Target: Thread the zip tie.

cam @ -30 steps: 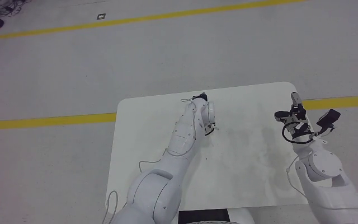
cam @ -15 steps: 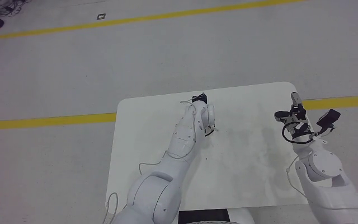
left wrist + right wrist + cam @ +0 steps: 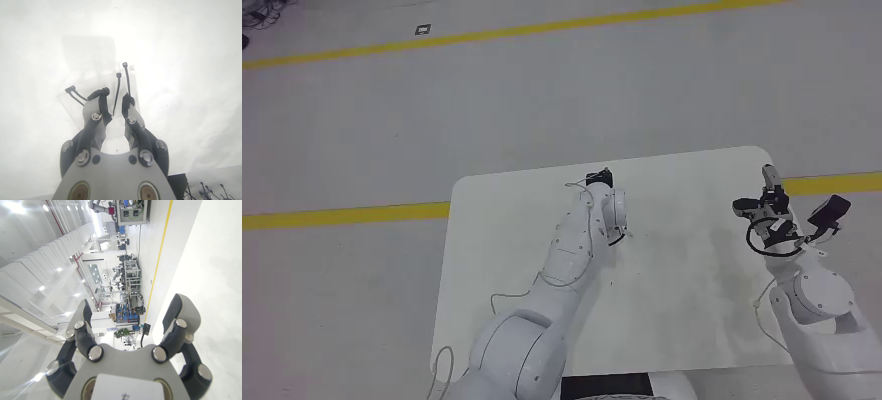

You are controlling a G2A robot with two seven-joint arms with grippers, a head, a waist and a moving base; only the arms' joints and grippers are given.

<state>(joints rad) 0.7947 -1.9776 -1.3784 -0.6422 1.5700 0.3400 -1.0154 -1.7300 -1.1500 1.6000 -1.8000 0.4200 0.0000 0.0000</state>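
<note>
Over the back middle of the white table (image 3: pixel 682 300), my left gripper (image 3: pixel 115 95) stands nearly closed, pointing down at a clear flat tray (image 3: pixel 90 85). One black zip tie (image 3: pixel 117 91) lies on the tray between the fingers, untouched. A second zip tie (image 3: pixel 127 79) lies just beside one fingertip (image 3: pixel 127 100). Another black tie (image 3: pixel 74 93) sits partly hidden behind the other finger (image 3: pixel 103 98). My right gripper (image 3: pixel 132 302) is open with nothing in it, raised at the table's right edge (image 3: pixel 769 190) and facing out into the room.
Several more black zip ties (image 3: pixel 208 191) lie beside a black object (image 3: pixel 177 181) by the table's near edge. The left arm (image 3: pixel 577 235) stretches across the table's middle. Yellow floor lines (image 3: pixel 342 215) run past the table.
The left arm has shifted very slightly over the tray. The right arm has kept still.
</note>
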